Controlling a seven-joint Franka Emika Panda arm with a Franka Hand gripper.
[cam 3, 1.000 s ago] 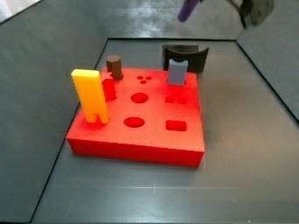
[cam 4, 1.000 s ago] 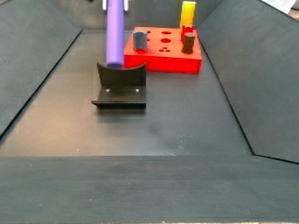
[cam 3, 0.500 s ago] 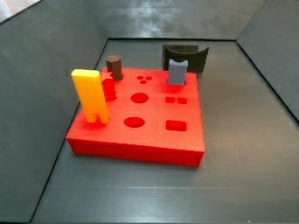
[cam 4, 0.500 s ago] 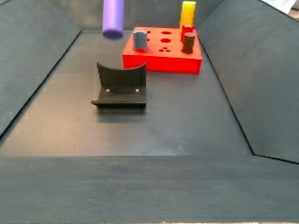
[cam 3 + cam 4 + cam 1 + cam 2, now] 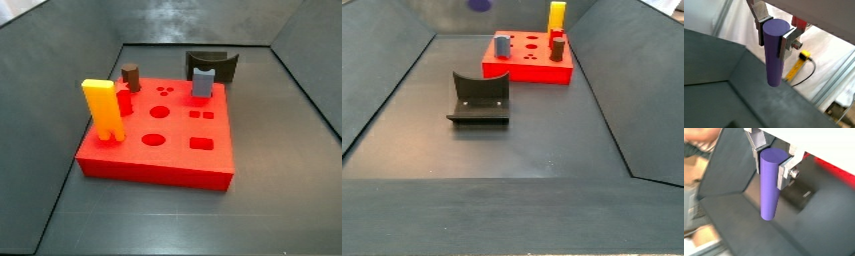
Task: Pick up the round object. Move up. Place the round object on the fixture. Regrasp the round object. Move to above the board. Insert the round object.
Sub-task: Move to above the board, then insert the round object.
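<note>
Purple and smooth, the round object [image 5: 774, 52] hangs between the two silver fingers [image 5: 759, 15] of the gripper [image 5: 775, 31], which is closed tight on its top end (both wrist views show this). The rod points down, and most of its length sticks out below the fingers with nothing touching it. In the other wrist picture the gripper [image 5: 772, 159] holds the round object [image 5: 768, 185] the same way, with the dark floor under it.

The gripper is high above the fixture [image 5: 480, 98]. In a side view only the bottom tip of the round object [image 5: 478, 5] peeks in at the top edge, up above the fixture, and the gripper itself is out of that picture.

The fixture sits on the dark floor with its curved notch empty. Just behind it lies the red board [image 5: 533, 62]. Seen from the other side, the board [image 5: 160, 150] is in front of the fixture [image 5: 211, 64]. On the board stand a tall yellow block [image 5: 103, 109], a short brown peg [image 5: 131, 76] and a blue-grey peg [image 5: 202, 81]. Some round and square holes in its top are open.
</note>
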